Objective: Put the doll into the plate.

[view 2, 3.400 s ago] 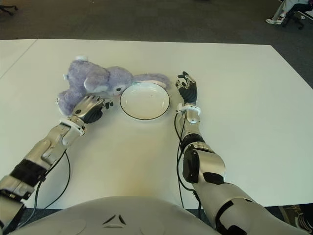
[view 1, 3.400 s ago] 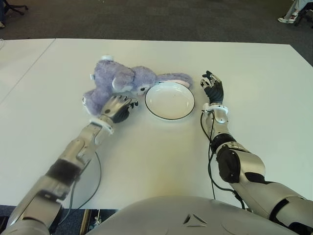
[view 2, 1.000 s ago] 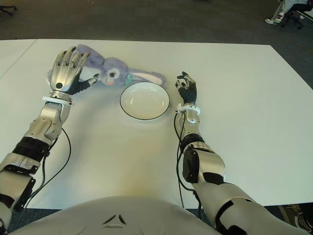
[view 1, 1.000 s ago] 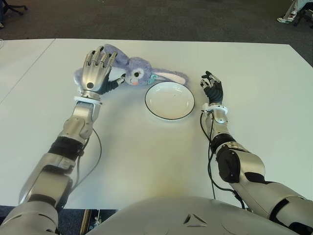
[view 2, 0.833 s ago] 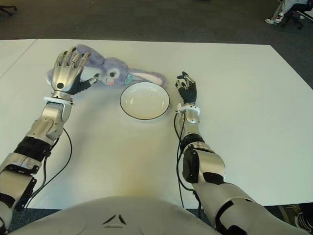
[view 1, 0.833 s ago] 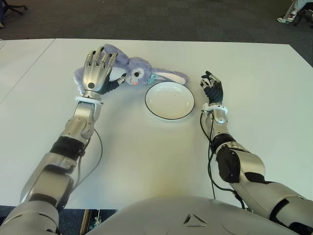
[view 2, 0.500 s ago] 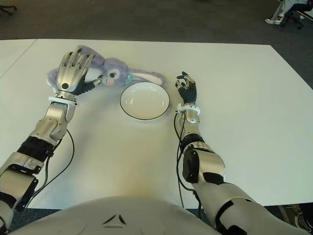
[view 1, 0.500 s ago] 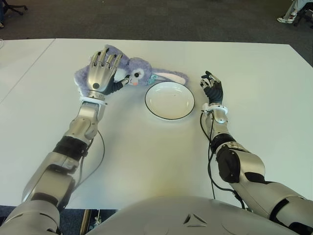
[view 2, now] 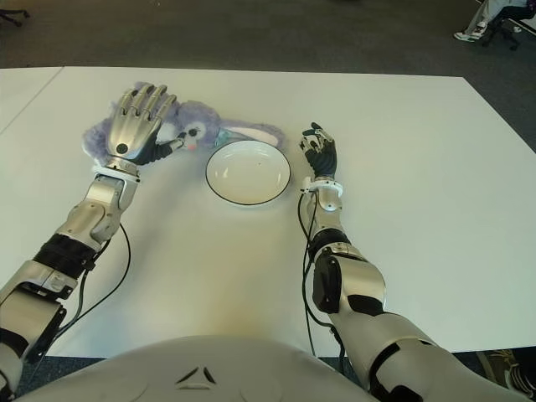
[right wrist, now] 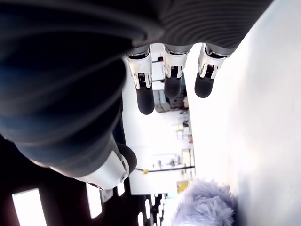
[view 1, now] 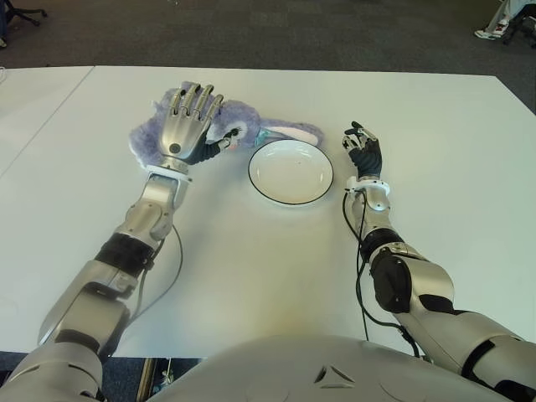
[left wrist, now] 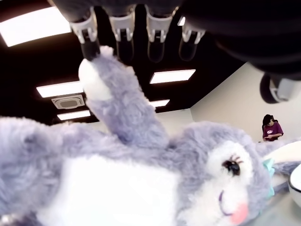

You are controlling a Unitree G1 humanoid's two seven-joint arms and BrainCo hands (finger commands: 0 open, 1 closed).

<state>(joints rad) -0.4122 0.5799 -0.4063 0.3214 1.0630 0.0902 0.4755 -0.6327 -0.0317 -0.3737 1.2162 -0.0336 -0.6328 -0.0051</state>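
Eye views: the purple plush bunny lies on the white table just left of the empty plate, one ear reaching past its far rim. The left hand is over its body, fingers spread, nothing gripped yet. The right hand sits right of the plate.

Left wrist view: fingertips straight, one touching a raised paw. I'd wrap the torso, not a limb.

Right wrist view: fingers loose, holding nothing.
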